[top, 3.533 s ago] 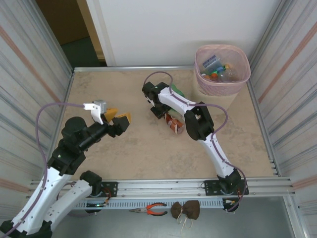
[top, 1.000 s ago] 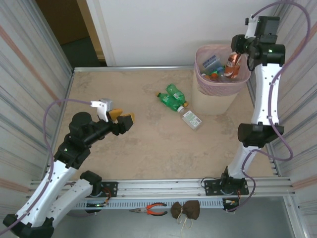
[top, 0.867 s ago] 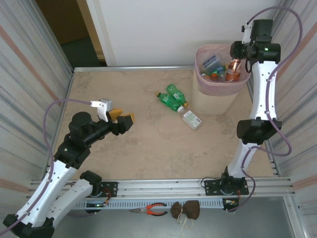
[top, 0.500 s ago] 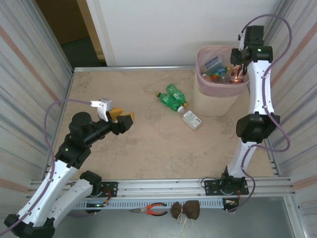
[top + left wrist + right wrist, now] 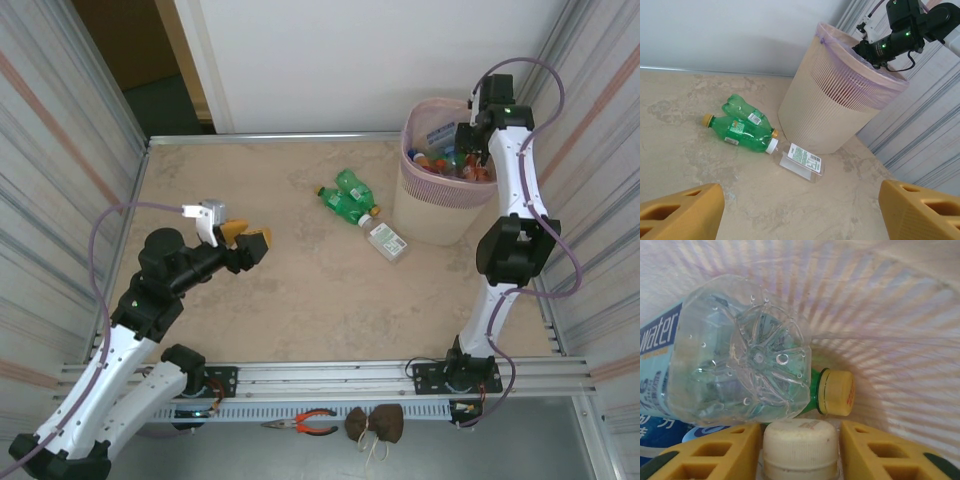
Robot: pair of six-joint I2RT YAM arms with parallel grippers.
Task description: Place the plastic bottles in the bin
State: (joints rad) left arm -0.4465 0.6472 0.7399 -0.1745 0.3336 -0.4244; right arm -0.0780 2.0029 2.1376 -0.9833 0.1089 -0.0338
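The pale pink bin [image 5: 424, 214] stands at the table's far right with several bottles inside. My right gripper [image 5: 478, 158] reaches down into it. In the right wrist view, my right gripper [image 5: 800, 428] stands slightly open around a white-capped bottle [image 5: 799, 454], with thin gaps beside the cap. Ahead lie a clear water bottle [image 5: 735, 375] and a yellow-capped green bottle [image 5: 836, 392]. Two green bottles [image 5: 346, 198] and a clear bottle [image 5: 385, 240] lie on the table left of the bin. My left gripper [image 5: 246, 238] hovers open and empty, well left of them.
Corrugated metal walls close in both sides. A metal rail [image 5: 330, 378] runs along the near edge, with pliers [image 5: 312, 422] beyond it. From the left wrist, the bin [image 5: 840, 115] sits behind the green bottles [image 5: 742, 132] and the clear bottle [image 5: 802, 160].
My right arm has carried the bottle from above the bin's rim down into the bin, and its jaws have parted a little. The bin shifted slightly. The left arm has stayed still.
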